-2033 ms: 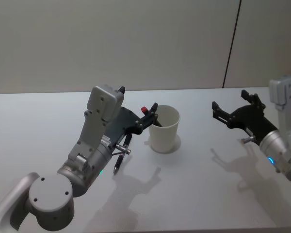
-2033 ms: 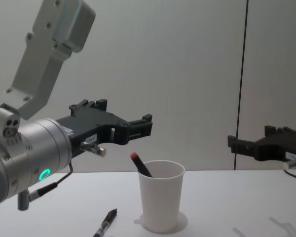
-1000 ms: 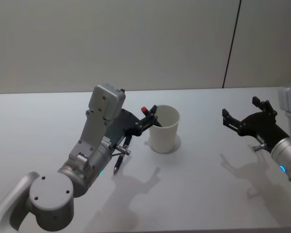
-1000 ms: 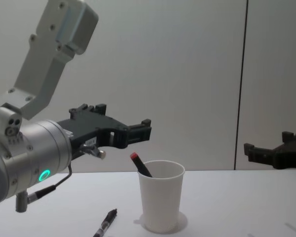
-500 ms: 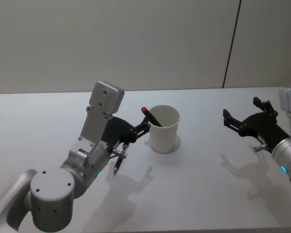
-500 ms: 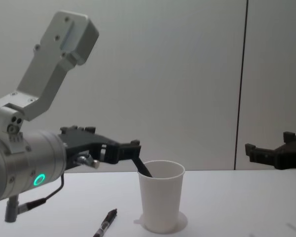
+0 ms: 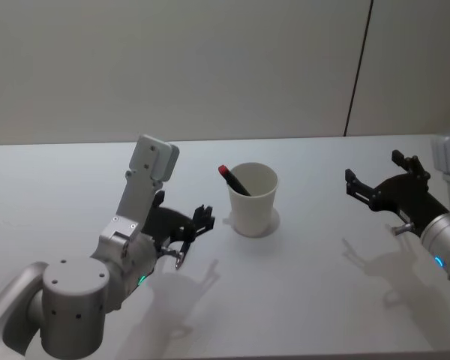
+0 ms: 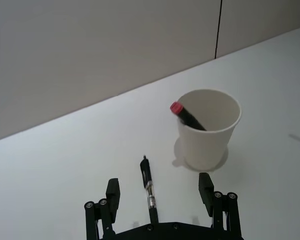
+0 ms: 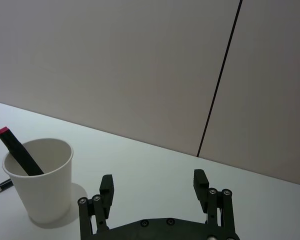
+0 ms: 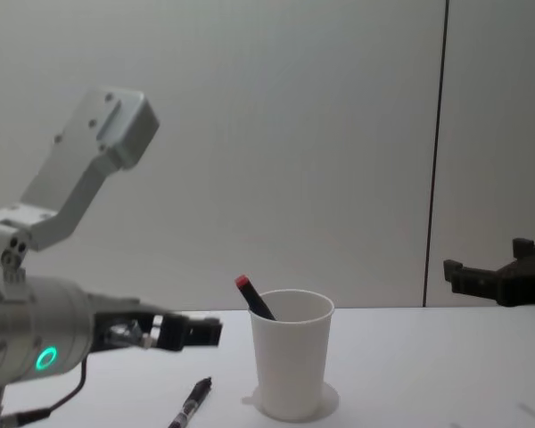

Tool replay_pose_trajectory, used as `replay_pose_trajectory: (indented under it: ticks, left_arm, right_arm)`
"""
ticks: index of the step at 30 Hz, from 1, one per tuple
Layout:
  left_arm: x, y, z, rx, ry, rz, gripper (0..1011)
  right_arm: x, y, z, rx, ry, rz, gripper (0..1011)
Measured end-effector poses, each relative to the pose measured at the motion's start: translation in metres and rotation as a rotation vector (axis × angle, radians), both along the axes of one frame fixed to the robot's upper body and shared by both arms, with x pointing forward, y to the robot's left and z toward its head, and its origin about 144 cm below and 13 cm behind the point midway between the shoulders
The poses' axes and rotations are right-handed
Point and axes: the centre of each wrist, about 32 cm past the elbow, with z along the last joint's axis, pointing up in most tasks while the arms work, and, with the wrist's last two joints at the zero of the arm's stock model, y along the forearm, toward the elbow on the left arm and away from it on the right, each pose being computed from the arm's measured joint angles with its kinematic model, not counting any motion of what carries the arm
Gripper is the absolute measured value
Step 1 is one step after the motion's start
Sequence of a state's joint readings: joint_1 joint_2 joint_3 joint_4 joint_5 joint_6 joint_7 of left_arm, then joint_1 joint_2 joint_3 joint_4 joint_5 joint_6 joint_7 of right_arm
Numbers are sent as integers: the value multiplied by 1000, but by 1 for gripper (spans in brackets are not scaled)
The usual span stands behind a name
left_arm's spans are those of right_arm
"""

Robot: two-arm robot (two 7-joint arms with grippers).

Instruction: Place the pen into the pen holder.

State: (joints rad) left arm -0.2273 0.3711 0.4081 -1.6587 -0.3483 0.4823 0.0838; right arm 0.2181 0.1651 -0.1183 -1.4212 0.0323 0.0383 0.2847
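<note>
The pen holder, a white paper cup (image 7: 253, 201) (image 10: 292, 361) (image 8: 209, 135) (image 9: 40, 185), stands upright mid-table. A black pen with a red cap (image 7: 232, 179) (image 10: 253, 298) (image 8: 188, 115) (image 9: 17, 156) leans inside it. Another black pen (image 8: 149, 192) (image 10: 189, 404) lies flat on the table to the cup's left. My left gripper (image 7: 197, 225) (image 8: 159, 189) (image 10: 193, 332) is open, low over the table, its fingers either side of the lying pen and not touching it. My right gripper (image 7: 372, 169) (image 9: 153, 181) (image 10: 481, 277) hovers open and holds nothing, well right of the cup.
The white table (image 7: 300, 285) runs back to a plain grey wall with a dark vertical seam (image 7: 358, 67). Bare surface lies between the cup and my right gripper and along the front.
My left gripper has dropped from beside the cup's rim and drawn back toward the pen lying on the table. The right arm pulled away to the right earlier and now holds still.
</note>
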Motion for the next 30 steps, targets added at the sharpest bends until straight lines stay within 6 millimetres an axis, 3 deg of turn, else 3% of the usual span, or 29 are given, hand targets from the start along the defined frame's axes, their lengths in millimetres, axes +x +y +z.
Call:
replay_pose_trajectory:
  ticks: [30]
  left_arm:
    - [42,22,-21,23,223,64,1004]
  right_arm:
    - [0,0,0,0,0,0,1001]
